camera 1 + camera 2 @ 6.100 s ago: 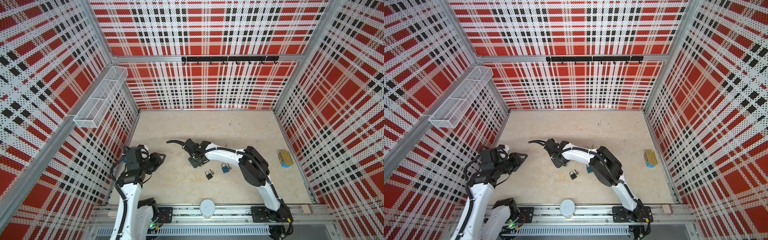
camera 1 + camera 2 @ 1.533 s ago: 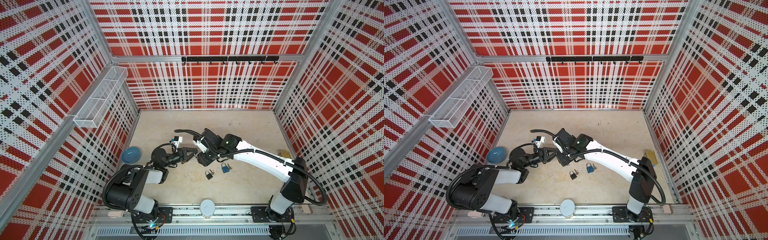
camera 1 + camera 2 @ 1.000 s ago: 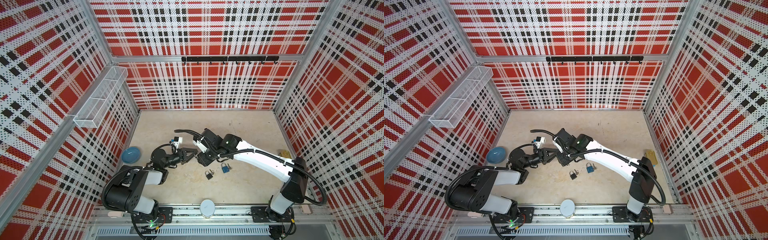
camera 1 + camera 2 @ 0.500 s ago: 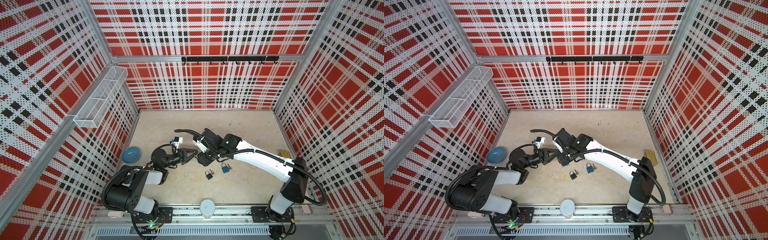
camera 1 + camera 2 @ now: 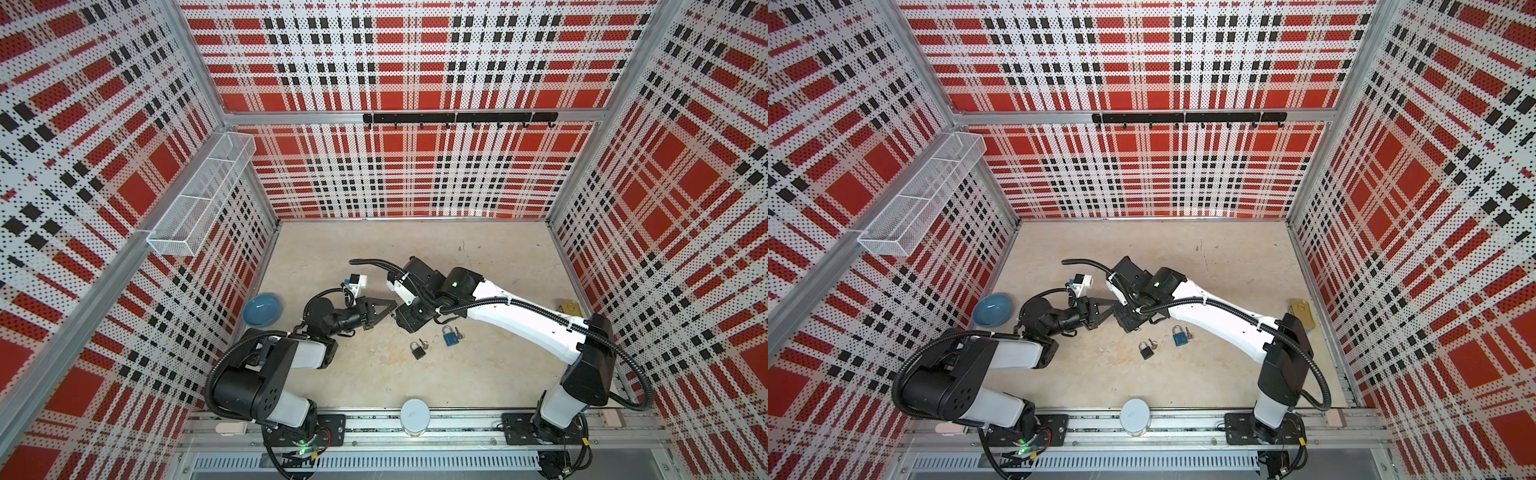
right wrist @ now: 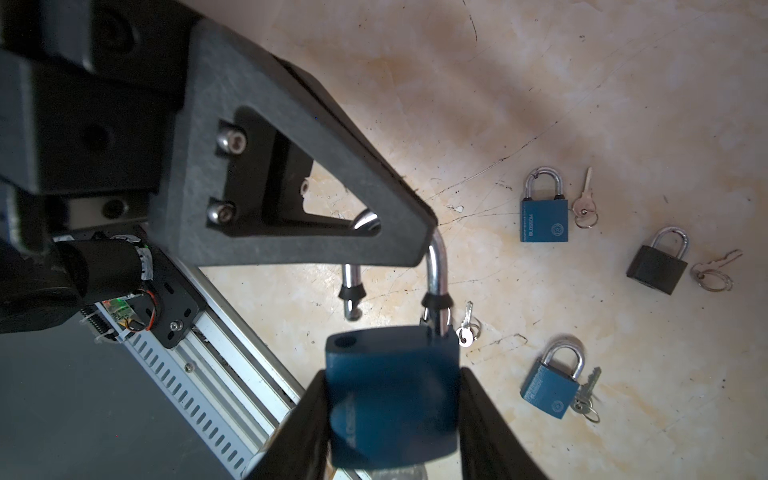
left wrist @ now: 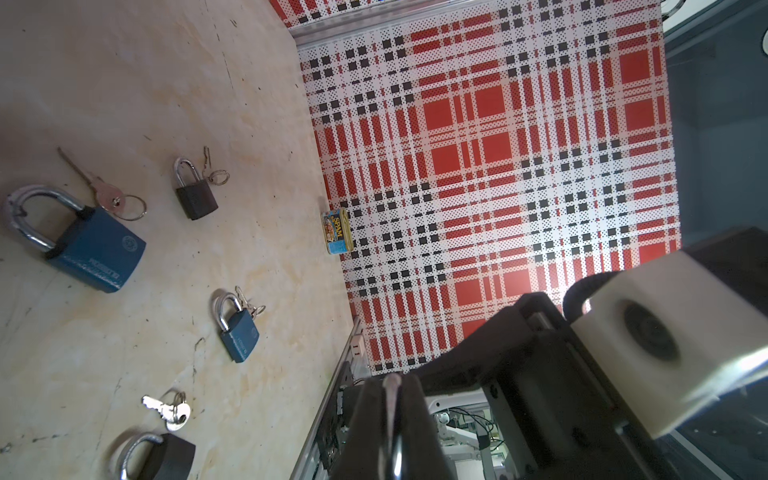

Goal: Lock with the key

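Five padlocks can be counted: three blue, namely the open blue padlock [image 6: 390,395] and two lying blue padlocks [image 7: 95,249] on the tabletop [image 7: 124,83], plus two black padlocks [image 7: 195,195]. Four key rings [image 7: 176,413] lie one beside each lying padlock; the keys per ring are too small to count. There is one blue bowl [image 5: 262,309], one SPAM can [image 7: 337,232], one wire basket [image 5: 199,199] with three compartments, one hook rail [image 5: 457,117] and one white round container [image 5: 414,415].

Blue bowl [image 5: 262,309] nr wall, Spam tin [image 7: 337,231]

Left claw [image 5: 388,305] pinched closed, right claw [image 5: 401,318] facing it tip to tip, jaws part-open, gripping
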You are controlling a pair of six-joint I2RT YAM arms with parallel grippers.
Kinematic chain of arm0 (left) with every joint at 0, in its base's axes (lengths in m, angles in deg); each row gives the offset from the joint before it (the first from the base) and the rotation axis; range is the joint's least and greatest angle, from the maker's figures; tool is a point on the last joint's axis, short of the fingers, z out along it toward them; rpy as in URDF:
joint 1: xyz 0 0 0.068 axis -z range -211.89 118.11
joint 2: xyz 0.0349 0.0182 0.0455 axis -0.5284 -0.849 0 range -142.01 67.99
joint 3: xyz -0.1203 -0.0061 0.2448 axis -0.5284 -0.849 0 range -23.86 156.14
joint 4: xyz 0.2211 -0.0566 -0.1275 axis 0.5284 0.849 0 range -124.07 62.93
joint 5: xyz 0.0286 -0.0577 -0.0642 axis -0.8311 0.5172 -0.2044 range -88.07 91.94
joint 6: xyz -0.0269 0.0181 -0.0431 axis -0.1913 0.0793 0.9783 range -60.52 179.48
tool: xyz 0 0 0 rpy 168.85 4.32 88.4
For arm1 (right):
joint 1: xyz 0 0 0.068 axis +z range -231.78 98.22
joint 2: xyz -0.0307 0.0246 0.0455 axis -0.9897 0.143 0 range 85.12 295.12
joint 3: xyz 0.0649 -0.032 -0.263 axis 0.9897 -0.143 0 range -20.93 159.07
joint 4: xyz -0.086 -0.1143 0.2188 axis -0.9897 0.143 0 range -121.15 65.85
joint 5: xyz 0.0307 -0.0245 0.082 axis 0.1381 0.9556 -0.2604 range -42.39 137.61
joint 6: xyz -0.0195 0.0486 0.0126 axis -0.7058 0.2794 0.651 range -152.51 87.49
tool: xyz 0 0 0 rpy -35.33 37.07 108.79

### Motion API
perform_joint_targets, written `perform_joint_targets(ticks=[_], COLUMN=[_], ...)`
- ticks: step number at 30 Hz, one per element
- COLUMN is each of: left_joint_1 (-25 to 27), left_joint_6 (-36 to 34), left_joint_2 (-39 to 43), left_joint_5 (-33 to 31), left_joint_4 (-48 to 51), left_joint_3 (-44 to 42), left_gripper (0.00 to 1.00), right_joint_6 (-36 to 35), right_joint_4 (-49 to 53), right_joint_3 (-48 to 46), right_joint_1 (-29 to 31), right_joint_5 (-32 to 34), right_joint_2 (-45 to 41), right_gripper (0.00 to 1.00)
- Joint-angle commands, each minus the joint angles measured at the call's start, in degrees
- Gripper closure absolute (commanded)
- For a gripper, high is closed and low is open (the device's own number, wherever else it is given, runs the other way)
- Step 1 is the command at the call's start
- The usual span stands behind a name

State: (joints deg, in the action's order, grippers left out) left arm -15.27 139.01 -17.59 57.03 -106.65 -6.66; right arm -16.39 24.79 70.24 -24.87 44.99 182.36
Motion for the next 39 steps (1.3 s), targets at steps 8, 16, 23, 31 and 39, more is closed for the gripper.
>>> perform_joint_targets(ticks=[8, 16, 23, 31, 39], left_joint_1=[2.12, 8.54, 9.90, 10.98, 11.29], left_joint_6=[1.71, -25.29, -26.26, -20.69, -14.82], left_joint_2=[6.08, 30.42, 36.42, 37.17, 40.96], left_joint_5=[-2.96, -17.50, -23.42, -29.38, -34.12], left_joint_4=[3.99, 63.42, 70.91, 70.91, 69.79], left_joint_3=[2.68, 19.78, 26.71, 26.83, 24.74], left_gripper=[1.00, 1.00, 1.00, 1.00, 1.00], right_joint_6=[2.49, 0.68, -0.56, -1.97, -3.07], right_joint_4=[-9.32, -24.59, -33.92, -43.89, -49.26], right_joint_3=[-2.84, -14.62, -21.30, -25.51, -27.72], right_joint_1=[-2.55, -4.55, -7.12, -7.88, -9.40], right_joint_5=[-5.87, -9.97, -12.13, -16.81, -19.24], right_joint_2=[-4.38, -15.74, -25.04, -29.49, -26.77], right_gripper=[0.50, 0.32, 0.31, 0.31, 0.33])
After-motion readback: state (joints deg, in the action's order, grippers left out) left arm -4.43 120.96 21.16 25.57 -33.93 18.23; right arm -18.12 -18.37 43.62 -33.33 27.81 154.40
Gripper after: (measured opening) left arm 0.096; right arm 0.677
